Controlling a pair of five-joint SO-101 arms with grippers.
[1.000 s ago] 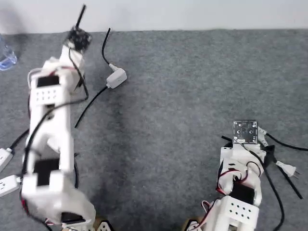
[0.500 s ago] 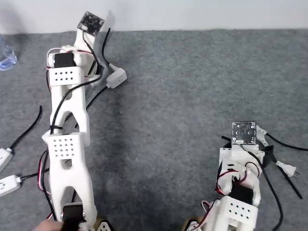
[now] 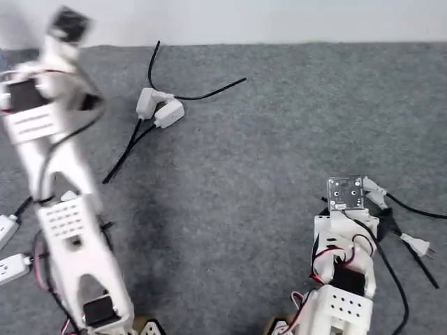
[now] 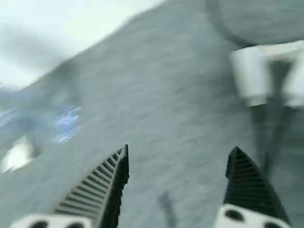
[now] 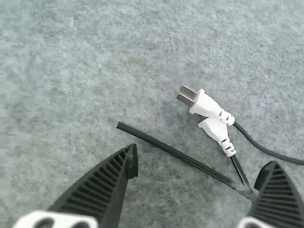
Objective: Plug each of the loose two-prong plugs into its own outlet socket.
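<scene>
**A:** What is the surface like?

**B:** A grey felt-like table cover point(image 3: 265, 160) runs back to a white wall point(image 3: 279, 21). Any print on the white parts is too small to read.

**A:** Where are the plugs?

**B:** In the right wrist view, two white two-prong plugs lie touching on the grey cover. The first plug point(image 5: 203, 102) shows both flat prongs, and the second plug point(image 5: 217, 131) lies just beside it. A loose black cable end point(image 5: 166, 147) lies near them. The high view shows another white plug point(image 3: 417, 244) beside the right arm.

**A:** And the right gripper?

**B:** The right gripper point(image 5: 202, 160) hangs over those plugs with its jaws spread wide, holding nothing.

**A:** What about the left side?

**B:** The left gripper point(image 4: 180, 152) is also wide apart and holds nothing. It is up near the far left corner point(image 3: 70, 24). Two white connector bodies point(image 3: 147, 102) lie touching on black cords, well apart from it. I cannot tell whether they are plug or socket.

**A:** And the sockets?

**B:** Two white outlet sockets point(image 3: 12, 269) lie at the table's left edge.
</scene>
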